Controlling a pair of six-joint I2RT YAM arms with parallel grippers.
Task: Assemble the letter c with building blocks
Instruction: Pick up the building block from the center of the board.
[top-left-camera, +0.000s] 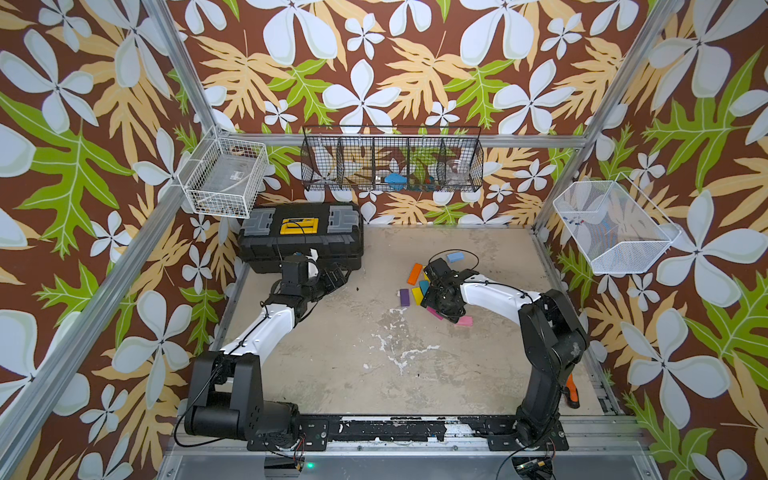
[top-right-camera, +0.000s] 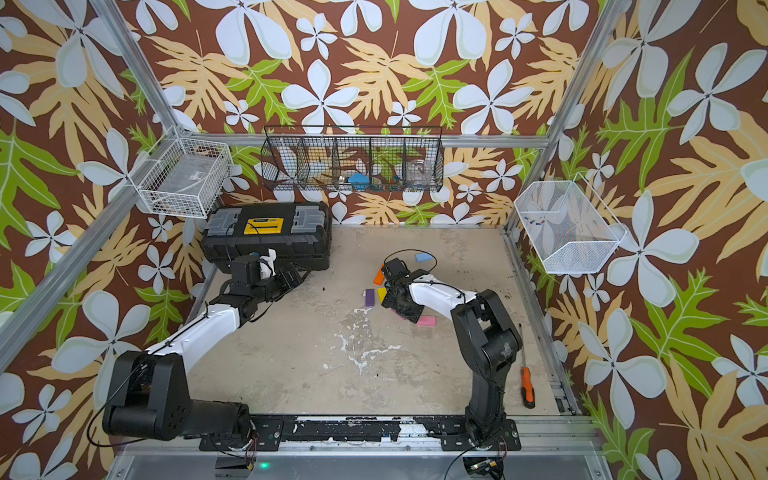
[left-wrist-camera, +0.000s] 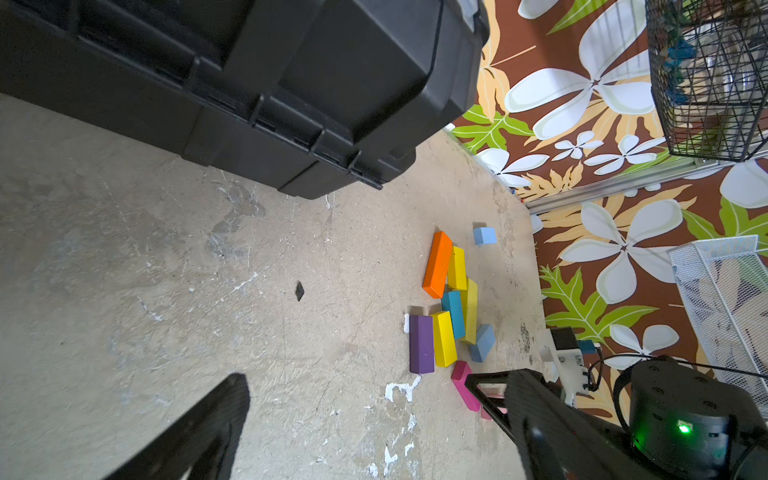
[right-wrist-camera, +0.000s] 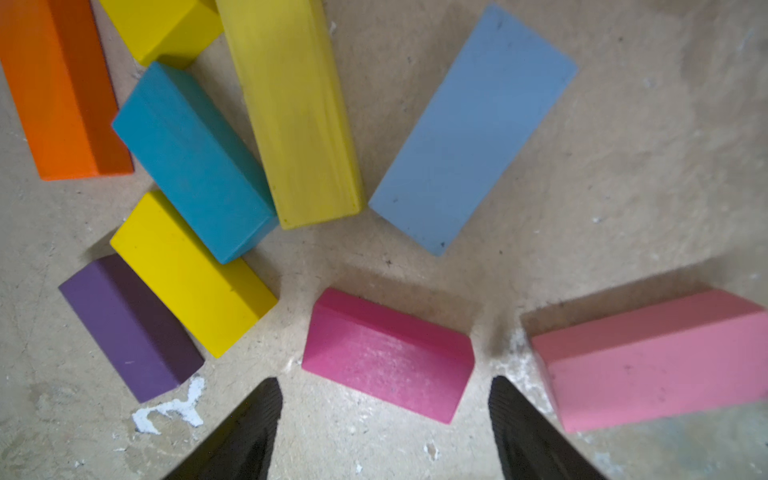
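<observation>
1. Black fingers of our right gripper (right-wrist-camera: 384, 380) stand apart, wider than the magenta block (right-wrist-camera: 386, 353) that lies flat between their tips in the right wrist view. Nothing is clamped, and we cannot tell whether either finger touches it.
2. Just outside one finger, across a strip of bare table, lies the pink block (right-wrist-camera: 656, 361), also flat.
3. Outside the opposite finger we see the yellow block (right-wrist-camera: 191, 274) and the purple block (right-wrist-camera: 129, 328), their long sides pressed together.
4. Past these, three blocks fan out. The teal block (right-wrist-camera: 191, 162) has one end against the yellow block. The long yellow block (right-wrist-camera: 295, 112) lies just beside the teal one. The light blue block (right-wrist-camera: 469, 129) has a corner almost meeting the long yellow block.
5. At the far end of the cluster lie the orange block (right-wrist-camera: 62, 91) and the short yellow block (right-wrist-camera: 162, 25), just beside each other.
6. A second light blue block (top-left-camera: 455, 257) lies apart from the rest, nearer the back wall.
7. In both top views the cluster sits right of centre on the tabletop (top-left-camera: 353, 374), in its far half, with our right arm bent over it.
8. Our left gripper (left-wrist-camera: 357, 382) has its jaws spread wide and empty. It hovers over bare table beside the black toolbox (top-left-camera: 266, 245) at the far left, well apart from the blocks.
9. An orange-handled screwdriver (top-right-camera: 527, 386) lies by the right edge near the front, well apart from everything else.
</observation>
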